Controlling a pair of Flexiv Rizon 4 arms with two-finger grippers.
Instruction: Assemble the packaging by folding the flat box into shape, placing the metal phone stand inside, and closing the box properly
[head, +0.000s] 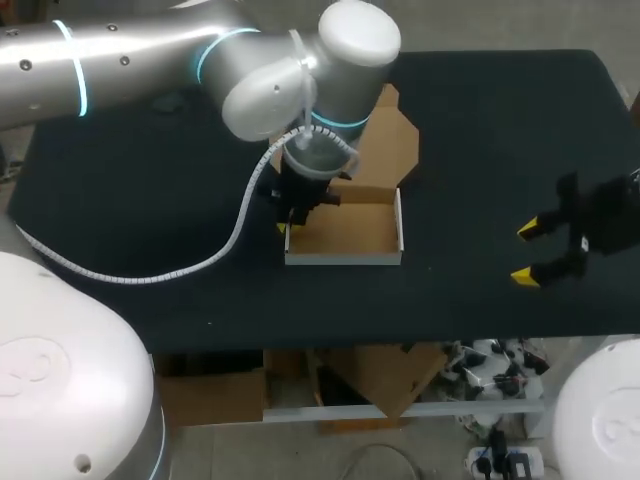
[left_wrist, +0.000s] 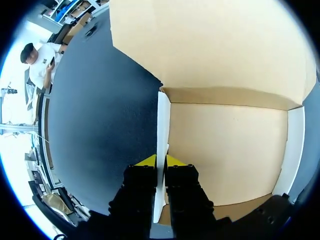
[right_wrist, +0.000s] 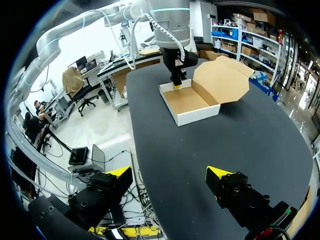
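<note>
The cardboard box (head: 350, 232) stands folded as a shallow tray with white outer walls, its brown lid (head: 385, 150) open and leaning back. My left gripper (head: 288, 224) comes down from above at the tray's left wall. In the left wrist view the gripper (left_wrist: 160, 161) is shut on that thin white wall (left_wrist: 163, 120), one finger inside the tray and one outside. The tray floor (left_wrist: 225, 150) is bare. My right gripper (head: 525, 252) hangs open over the table's right side, far from the box (right_wrist: 192, 100); its fingers (right_wrist: 170, 172) hold nothing.
The black table (head: 150, 230) spreads wide on both sides of the box. A small dark object (head: 168, 101) lies at the far left, behind my left arm; what it is I cannot tell. A white cable (head: 235, 225) loops from the left arm over the table.
</note>
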